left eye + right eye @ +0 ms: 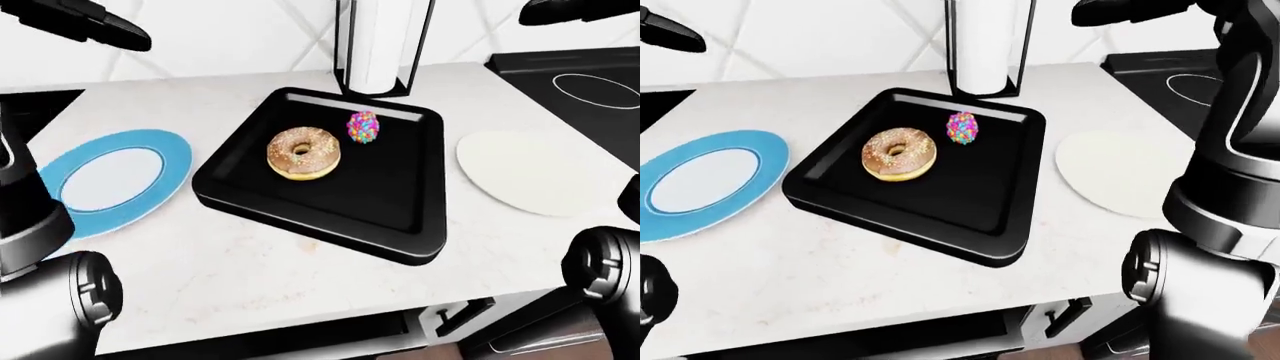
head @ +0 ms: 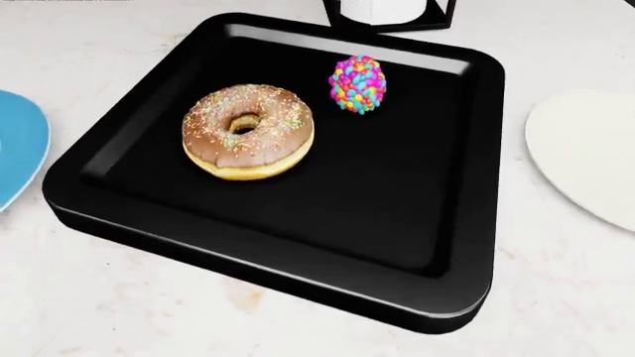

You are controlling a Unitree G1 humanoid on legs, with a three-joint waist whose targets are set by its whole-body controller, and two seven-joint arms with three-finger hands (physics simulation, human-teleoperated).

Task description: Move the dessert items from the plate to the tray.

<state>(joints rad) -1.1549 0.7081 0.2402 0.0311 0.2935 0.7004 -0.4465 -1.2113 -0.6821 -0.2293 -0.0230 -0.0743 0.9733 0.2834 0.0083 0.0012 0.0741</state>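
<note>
A chocolate-frosted donut with sprinkles (image 2: 248,132) lies in the black tray (image 2: 248,260) at mid-counter. A small egg-shaped dessert covered in coloured candy (image 2: 357,84) stands in the tray to the donut's upper right. A blue-rimmed plate (image 1: 160,161) lies left of the tray and holds nothing. My left hand (image 1: 120,34) hangs high at the top left of the left-eye view, fingers extended, empty. My right hand (image 1: 1110,13) hangs high at the top right of the right-eye view, fingers extended, empty. Both are well above the tray.
A white plate (image 1: 530,172) lies right of the tray with nothing on it. A paper towel holder (image 1: 385,45) stands just above the tray. A black stovetop (image 1: 590,82) is at the top right. The counter's edge runs along the bottom, with a drawer handle (image 1: 455,319) below.
</note>
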